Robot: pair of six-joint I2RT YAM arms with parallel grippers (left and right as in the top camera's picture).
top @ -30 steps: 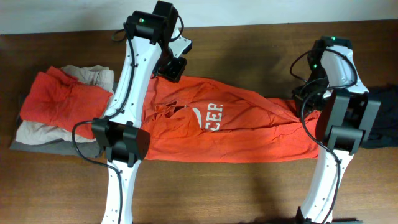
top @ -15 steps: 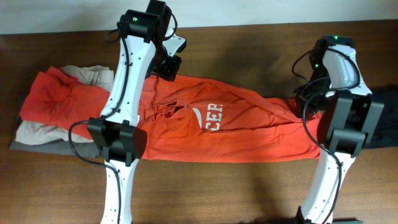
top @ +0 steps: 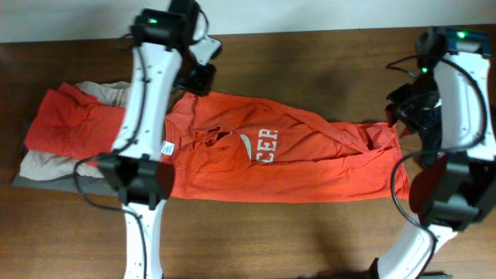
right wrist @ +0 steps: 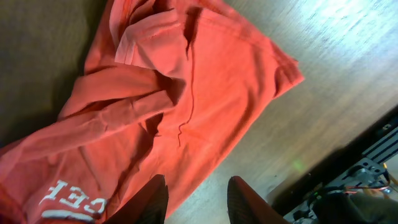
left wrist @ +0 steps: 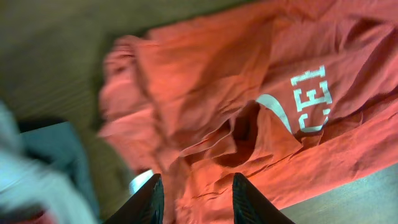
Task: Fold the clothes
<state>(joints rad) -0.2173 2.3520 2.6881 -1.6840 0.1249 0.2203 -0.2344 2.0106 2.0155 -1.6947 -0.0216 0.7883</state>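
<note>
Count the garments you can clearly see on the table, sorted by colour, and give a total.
red-orange garment: 2
beige garment: 1
grey garment: 1
Total: 4

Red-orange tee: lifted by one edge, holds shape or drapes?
Likely drapes: the red-orange T-shirt lies creased and bunched around the collar. Probably light, since its folds look thin. A push would likely wrinkle it on the wooden table rather than slide it whole.
</note>
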